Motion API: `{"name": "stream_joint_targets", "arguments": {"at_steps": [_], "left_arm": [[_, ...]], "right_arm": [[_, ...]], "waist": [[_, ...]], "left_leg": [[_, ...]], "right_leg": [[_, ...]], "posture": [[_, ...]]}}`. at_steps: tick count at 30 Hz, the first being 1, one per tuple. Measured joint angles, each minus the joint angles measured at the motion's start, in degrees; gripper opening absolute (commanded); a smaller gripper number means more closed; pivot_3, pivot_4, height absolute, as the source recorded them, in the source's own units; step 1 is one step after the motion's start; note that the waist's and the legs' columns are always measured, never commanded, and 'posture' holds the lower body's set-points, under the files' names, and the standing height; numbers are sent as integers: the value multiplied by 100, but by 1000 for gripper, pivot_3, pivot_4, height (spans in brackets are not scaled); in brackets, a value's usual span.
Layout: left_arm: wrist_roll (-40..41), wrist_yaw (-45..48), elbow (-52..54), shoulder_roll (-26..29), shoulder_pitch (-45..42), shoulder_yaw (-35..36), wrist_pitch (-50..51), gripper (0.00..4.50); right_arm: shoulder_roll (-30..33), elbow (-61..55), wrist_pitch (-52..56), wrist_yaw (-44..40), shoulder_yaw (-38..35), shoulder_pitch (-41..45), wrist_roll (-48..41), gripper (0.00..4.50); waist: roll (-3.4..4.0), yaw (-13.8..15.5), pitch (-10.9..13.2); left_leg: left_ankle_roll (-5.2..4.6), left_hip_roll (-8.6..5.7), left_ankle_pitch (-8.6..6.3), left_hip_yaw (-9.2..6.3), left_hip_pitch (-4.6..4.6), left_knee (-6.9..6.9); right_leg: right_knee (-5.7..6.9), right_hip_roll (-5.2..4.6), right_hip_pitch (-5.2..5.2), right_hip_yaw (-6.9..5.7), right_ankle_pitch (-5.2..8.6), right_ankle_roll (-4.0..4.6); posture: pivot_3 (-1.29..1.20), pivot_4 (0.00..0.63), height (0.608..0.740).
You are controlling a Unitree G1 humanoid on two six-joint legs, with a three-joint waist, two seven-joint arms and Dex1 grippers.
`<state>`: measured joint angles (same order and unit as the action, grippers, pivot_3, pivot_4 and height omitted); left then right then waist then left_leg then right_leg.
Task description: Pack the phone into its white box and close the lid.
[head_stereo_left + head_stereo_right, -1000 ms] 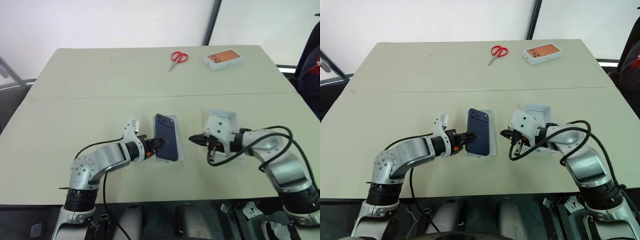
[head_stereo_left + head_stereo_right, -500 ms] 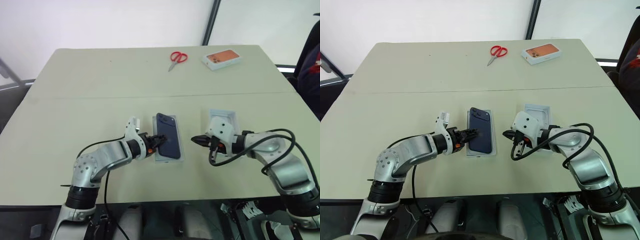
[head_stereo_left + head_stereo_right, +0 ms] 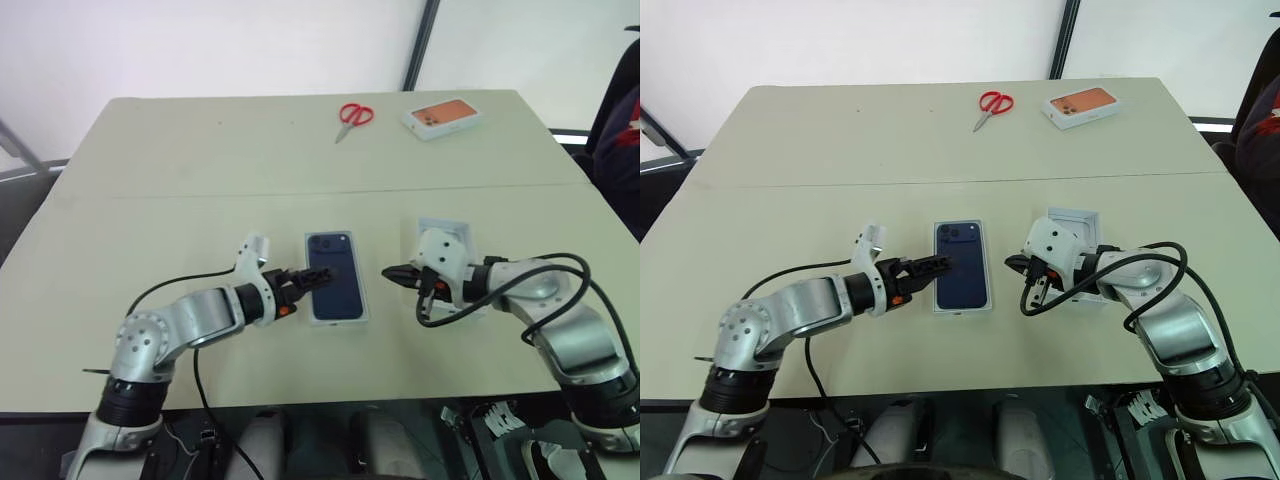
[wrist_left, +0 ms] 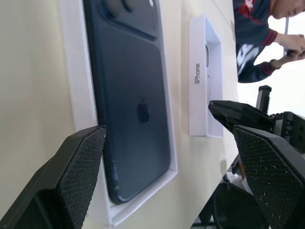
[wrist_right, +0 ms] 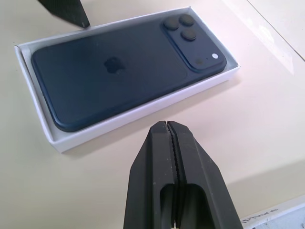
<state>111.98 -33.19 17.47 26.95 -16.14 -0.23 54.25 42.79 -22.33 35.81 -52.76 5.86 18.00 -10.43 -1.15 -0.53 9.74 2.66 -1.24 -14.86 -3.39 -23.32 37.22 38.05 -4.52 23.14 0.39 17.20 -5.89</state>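
Observation:
The dark navy phone lies flat, back up, inside the shallow white box at mid-table. My left gripper is open just to the phone's left, its fingers spread wide and holding nothing. On the box's other side my right gripper is shut and empty, its tip short of the box's long wall. The lid lies inside up on the table behind the right gripper, partly hidden by the wrist.
Red scissors and a box with an orange phone picture lie at the table's far side. A person is beyond the table on the right. The table's front edge runs close below both arms.
My left gripper has opened and let go of the phone. The phone has settled from a tilt to flat in the white box. The right gripper has stayed put.

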Motion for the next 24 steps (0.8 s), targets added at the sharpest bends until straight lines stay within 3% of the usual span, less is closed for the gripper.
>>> {"name": "stream_joint_targets", "arguments": {"at_steps": [4, 7, 10, 12, 14, 19, 24], "left_arm": [[-1, 502, 111, 704, -10, 226, 144, 4470], [-445, 991, 104, 1459, -57, 403, 305, 3685], [-1378, 1617, 127, 1953, -74, 509, 363, 2154], [-2447, 2322, 338, 2339, -66, 242, 335, 1302], [-3410, 2998, 535, 2577, -63, -68, 262, 179], [-4840, 4034, 511, 2386, -324, -757, 234, 29], [-5844, 4549, 427, 1763, -849, -1487, 298, 29]], "right_arm": [[-3, 30, -37, 13, 35, 64, 4, 0], [-15, 126, -96, 47, 89, 150, 22, 0], [-38, 252, -128, 162, 170, 257, 112, 0], [-64, 364, -130, 301, 289, 356, 260, 0], [-69, 501, -120, 416, 404, 421, 405, 0], [-120, 595, 24, 636, 713, 632, 729, 0], [-396, 690, 247, 907, 1196, 840, 1144, 0]], "waist": [[0, -1, 1], [1, -9, 1], [7, -10, 5], [7, -14, 7], [10, -6, 8], [10, -1, 9], [10, -11, 9]], "left_leg": [[-2, -1, -1, 0, 0, 0], [-5, -7, -3, 1, 1, -3], [-9, -9, -5, 5, 2, -7], [-9, -13, -5, 8, 1, -8], [-9, -13, -5, 9, 1, -9], [-11, -7, -6, 5, -1, -7], [-12, -5, -7, 5, -6, -7]], "right_leg": [[-1, -1, -1, 0, 0, 0], [-1, 4, -1, -2, 1, 1], [-3, 4, 0, -6, 1, 1], [-6, 5, 0, -7, 1, 1], [-6, 4, 1, -7, 1, 1], [-6, 2, -1, -9, 1, 1], [-6, 2, 6, -9, 1, 0]], "posture": [[0, 150, 740], [0, 150, 740], [0, 150, 740], [0, 150, 740], [0, 150, 740], [0, 150, 740], [0, 150, 740]]}}
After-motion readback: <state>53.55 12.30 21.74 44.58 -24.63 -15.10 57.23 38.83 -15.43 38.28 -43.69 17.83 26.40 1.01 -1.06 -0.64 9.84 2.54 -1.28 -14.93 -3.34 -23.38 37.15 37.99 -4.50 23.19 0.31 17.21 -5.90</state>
